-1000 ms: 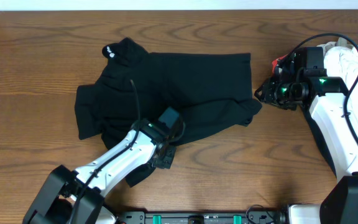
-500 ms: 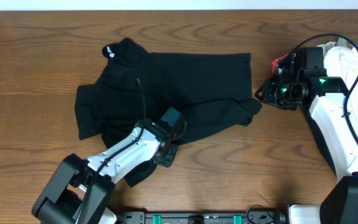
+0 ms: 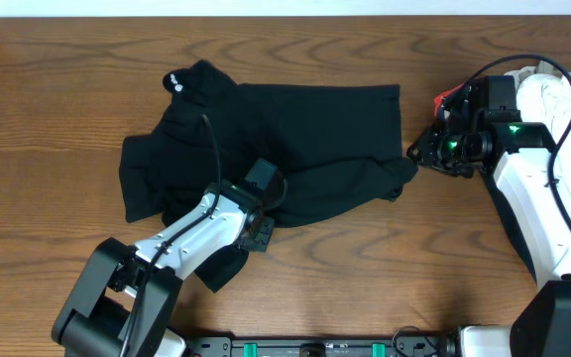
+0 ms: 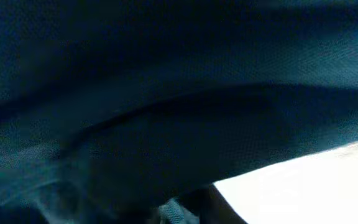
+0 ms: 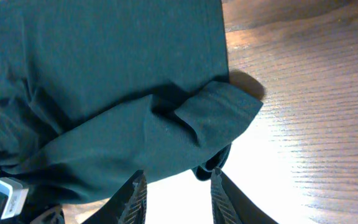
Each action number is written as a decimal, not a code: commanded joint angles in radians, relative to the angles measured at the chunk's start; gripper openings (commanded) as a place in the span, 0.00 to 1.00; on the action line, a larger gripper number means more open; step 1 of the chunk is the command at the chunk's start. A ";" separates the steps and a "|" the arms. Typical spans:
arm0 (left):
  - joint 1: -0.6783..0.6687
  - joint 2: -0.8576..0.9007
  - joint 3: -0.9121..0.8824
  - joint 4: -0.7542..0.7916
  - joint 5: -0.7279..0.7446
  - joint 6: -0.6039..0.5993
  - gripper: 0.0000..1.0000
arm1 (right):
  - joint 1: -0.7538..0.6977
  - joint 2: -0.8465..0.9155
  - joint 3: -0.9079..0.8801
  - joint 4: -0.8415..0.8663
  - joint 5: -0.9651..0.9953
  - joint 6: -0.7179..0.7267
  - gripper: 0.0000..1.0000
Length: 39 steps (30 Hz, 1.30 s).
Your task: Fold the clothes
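Grabbing the T-shirt's edges

The black T-shirt (image 3: 305, 129) lies rumpled on the table (image 3: 48, 99). The left fingers (image 3: 258, 236) at its near edge are hidden, so I cannot tell their state. The right fingers (image 5: 137, 198), a little apart and empty, should pinch its right corner snugly.

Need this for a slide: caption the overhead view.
Left gripper at the near edge of a black T-shirt; right gripper beside its corner.

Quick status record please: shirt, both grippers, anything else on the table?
shirt: black T-shirt, crumpled, unfolded, on the wooden table
left gripper: down on the shirt's near edge; its camera shows mostly fabric; jaws unclear
right gripper: open beside the shirt's right corner, holding nothing
other: white fabric at the table's far right
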<state>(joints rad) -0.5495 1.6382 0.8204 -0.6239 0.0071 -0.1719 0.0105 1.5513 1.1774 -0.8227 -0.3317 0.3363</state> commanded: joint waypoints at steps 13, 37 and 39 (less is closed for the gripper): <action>0.006 -0.064 0.196 -0.368 0.018 -0.025 0.06 | -0.004 0.001 0.018 -0.009 0.013 -0.015 0.32; 0.006 -0.332 0.341 -0.758 -0.004 0.021 0.06 | 0.043 0.072 -0.107 -0.018 0.044 -0.023 0.25; 0.006 -0.332 0.341 -0.761 -0.018 0.021 0.06 | 0.060 0.082 -0.130 0.023 0.012 -0.023 0.26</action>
<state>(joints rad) -0.5495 1.3067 1.1599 -1.3754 0.0185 -0.1600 0.0418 1.6165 1.0756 -0.8246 -0.2733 0.3252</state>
